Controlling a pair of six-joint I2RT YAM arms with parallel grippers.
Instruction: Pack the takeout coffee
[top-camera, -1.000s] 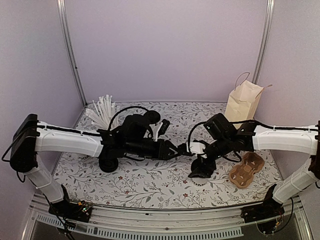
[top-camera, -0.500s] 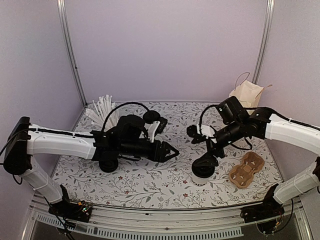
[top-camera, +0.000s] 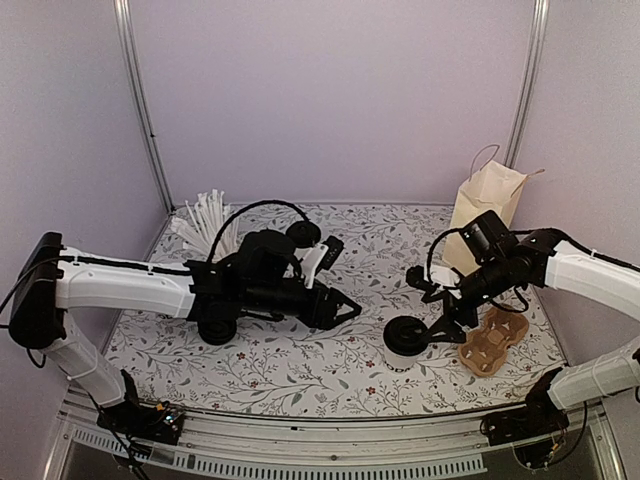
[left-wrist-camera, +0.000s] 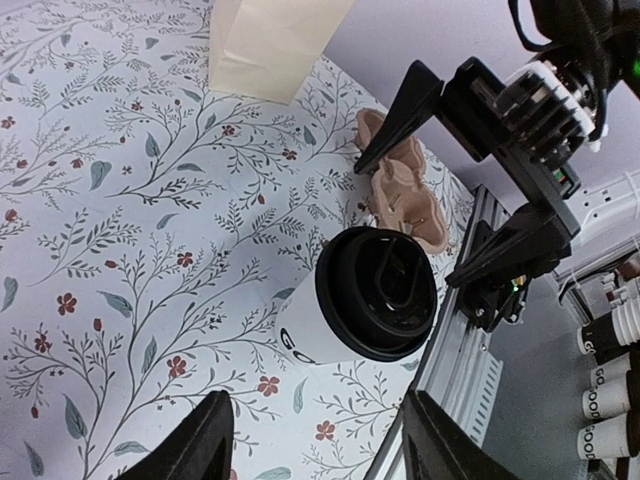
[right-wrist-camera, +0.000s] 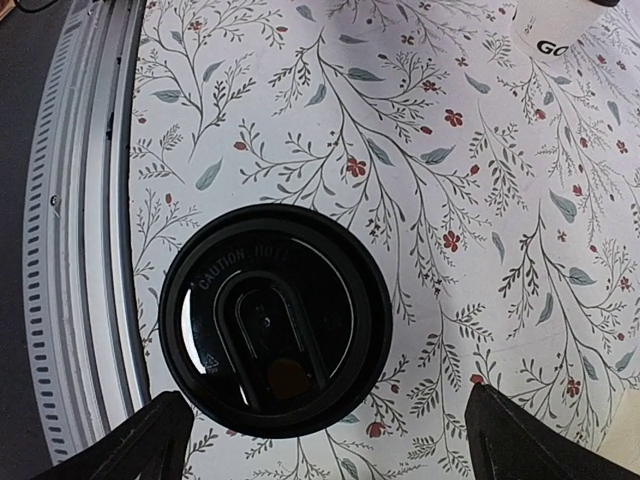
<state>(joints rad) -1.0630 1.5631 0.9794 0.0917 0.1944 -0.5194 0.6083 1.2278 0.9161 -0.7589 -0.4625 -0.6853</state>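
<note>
Near the front edge of the counter (top-camera: 300, 372) we see the takeout coffee (top-camera: 405, 340) standing upright, lid on. Just above it hangs our right gripper (top-camera: 432, 306), spread wide and empty. Our left gripper (top-camera: 350, 306), partly open, holds nothing, off to the coffee's left. Farther back stands a paper bag (top-camera: 485, 205)

table (top-camera: 300, 372): floral cover | on it: takeout coffee (top-camera: 403, 338), paper bag (top-camera: 490, 200), cardboard carrier (top-camera: 495, 346)
</note>
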